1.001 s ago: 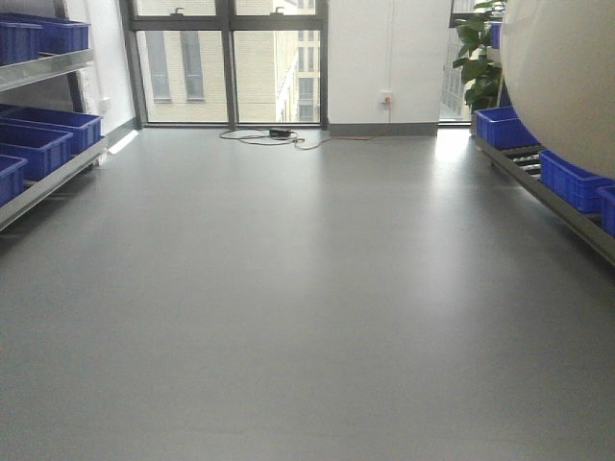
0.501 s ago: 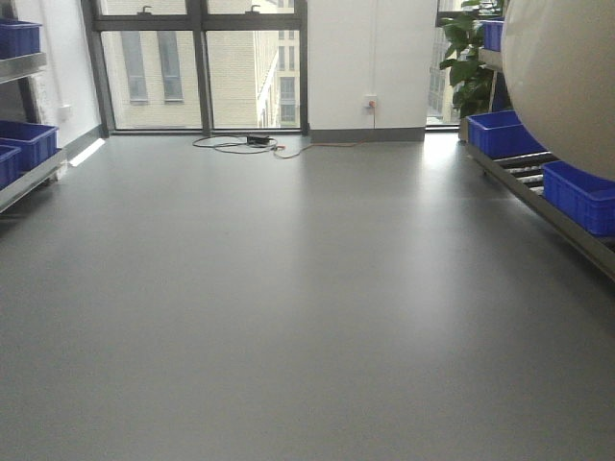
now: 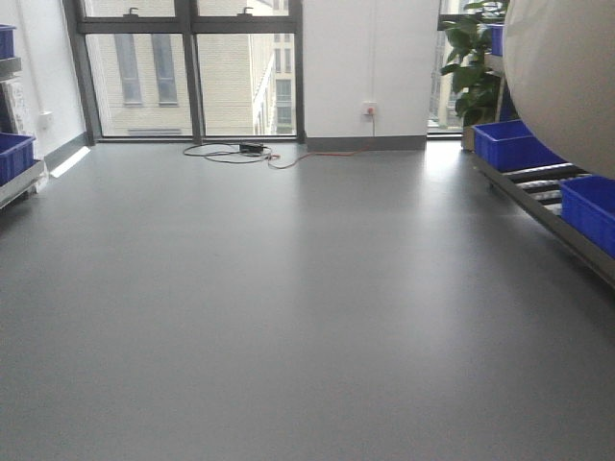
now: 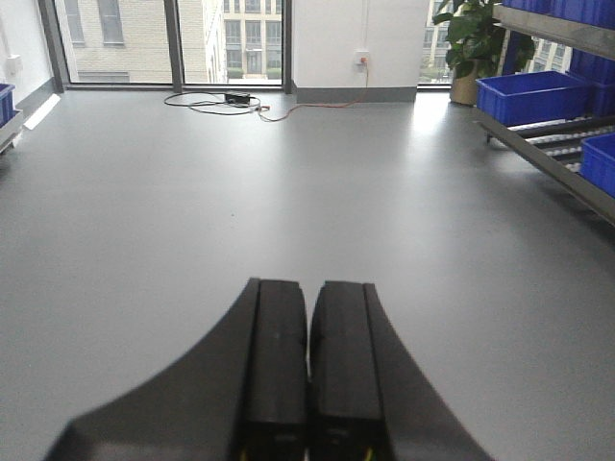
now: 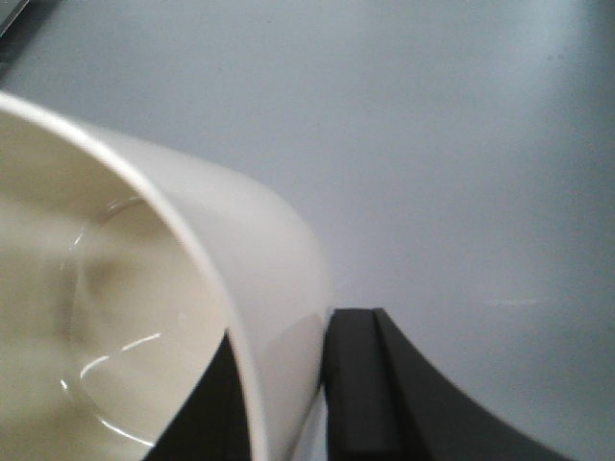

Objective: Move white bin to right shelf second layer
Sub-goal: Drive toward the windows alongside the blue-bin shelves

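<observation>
Cream-white smooth plastic bin is off the ground on the robot's right side. It fills the top-right corner of the front view, close to the lens and above the rack.

The right gripper has it by one wall at the rim. One of the black fingers is outside the wall and the other inside the tub, jaws clamped on the wall. With a single-wall pinch the bin hangs tilted, mouth towards the wrist camera. It's empty.

The left gripper has its jaws together with nothing between them. It points forward over the grey floor, probably parked so it's out of the carry.

The stainless steel roller rack runs along the right side, not yet reached. It holds blue plastic crates, with a bare stretch of rollers between two of them. An upper level also carries crates. I can't tell which level counts as second.

Looks like mid-transit. Next the robot needs to square up to the rack and get the bin's base over the front lip. Main risk is the wall slipping in the pinch.
</observation>
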Robot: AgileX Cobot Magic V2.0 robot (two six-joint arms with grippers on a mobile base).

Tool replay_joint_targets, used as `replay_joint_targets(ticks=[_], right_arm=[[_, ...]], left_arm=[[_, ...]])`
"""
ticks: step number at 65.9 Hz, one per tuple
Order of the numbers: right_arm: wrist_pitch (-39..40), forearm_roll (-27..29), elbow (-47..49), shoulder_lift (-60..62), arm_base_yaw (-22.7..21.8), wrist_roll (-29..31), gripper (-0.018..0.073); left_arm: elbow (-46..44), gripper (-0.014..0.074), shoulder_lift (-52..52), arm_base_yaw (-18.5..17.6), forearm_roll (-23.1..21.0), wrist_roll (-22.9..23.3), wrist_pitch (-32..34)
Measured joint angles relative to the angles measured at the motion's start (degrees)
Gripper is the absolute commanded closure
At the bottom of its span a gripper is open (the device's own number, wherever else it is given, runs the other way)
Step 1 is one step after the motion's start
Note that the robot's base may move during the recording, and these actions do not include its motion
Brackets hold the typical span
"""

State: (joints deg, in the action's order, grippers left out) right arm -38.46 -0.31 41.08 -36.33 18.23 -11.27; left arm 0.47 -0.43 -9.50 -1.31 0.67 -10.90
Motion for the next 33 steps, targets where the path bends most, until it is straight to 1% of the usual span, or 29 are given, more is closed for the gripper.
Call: replay_joint_targets(ticks=[33], right_arm=[[0.00, 0.31, 0.00, 0.00, 0.00, 0.00, 0.0507]], left_arm=[[0.00, 0.0512, 0.00, 0.00, 0.00, 0.00, 0.00]])
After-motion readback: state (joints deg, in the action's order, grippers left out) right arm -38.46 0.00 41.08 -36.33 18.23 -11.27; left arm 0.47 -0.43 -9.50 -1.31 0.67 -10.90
